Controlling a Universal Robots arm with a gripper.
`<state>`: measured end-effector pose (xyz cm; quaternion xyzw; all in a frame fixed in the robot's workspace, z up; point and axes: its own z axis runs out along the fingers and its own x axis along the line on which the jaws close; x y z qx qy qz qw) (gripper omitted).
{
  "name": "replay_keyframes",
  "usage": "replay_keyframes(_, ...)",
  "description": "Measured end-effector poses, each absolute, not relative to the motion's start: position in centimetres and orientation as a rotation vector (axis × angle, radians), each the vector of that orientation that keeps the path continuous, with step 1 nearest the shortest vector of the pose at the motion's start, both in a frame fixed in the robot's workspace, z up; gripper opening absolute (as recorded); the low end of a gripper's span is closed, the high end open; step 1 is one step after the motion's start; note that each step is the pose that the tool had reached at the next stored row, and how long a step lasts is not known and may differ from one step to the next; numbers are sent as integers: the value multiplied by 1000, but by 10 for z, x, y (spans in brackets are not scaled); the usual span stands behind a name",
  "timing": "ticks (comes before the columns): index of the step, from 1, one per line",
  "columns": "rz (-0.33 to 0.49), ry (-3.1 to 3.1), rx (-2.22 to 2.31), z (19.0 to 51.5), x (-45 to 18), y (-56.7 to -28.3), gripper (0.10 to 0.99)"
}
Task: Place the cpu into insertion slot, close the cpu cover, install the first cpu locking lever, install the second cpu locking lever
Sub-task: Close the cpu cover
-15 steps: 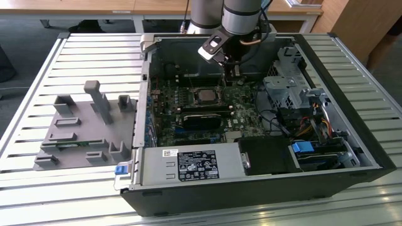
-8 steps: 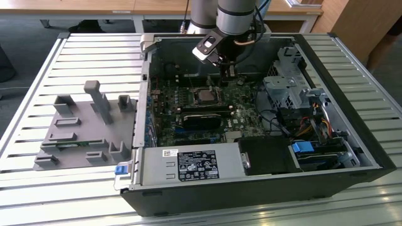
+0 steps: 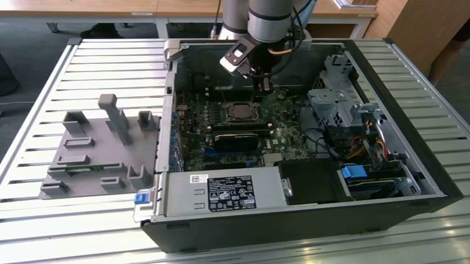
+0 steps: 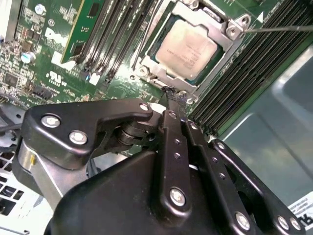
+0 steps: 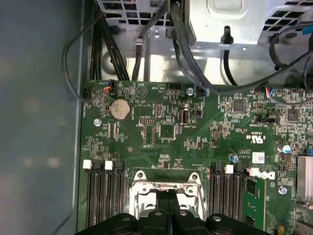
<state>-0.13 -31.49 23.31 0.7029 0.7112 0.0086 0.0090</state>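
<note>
While I am watching from beside the slatted table, a grey parts fixture (image 3: 96,151) is sitting at the exterior view's left of the open computer case (image 3: 294,220), and inside the case the gripper (image 4: 171,95) is hovering at the edge of the insertion slot (image 3: 241,111). Its fingers are pressing flat together and gripping nothing. The cpu (image 4: 187,44) is lying seated in the slot with the cpu cover (image 4: 222,22) lying down around it, so I am judging the lever step to be in hand. That step is calling for a steady push to tuck thin wire beneath its catch. One locking lever (image 4: 283,28) is sticking out free across the memory slots (image 4: 244,73). Further right, the drive cage (image 3: 334,104) is crowding the board. The gripper's body is close to the socket's far right corner, so I am failing to tell whether the tips are touching a lever hook.
</note>
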Motion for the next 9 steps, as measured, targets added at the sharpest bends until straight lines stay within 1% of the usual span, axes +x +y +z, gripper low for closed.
replay_keyframes(9, 27, 2221, 2196, 232, -15, -313, 106)
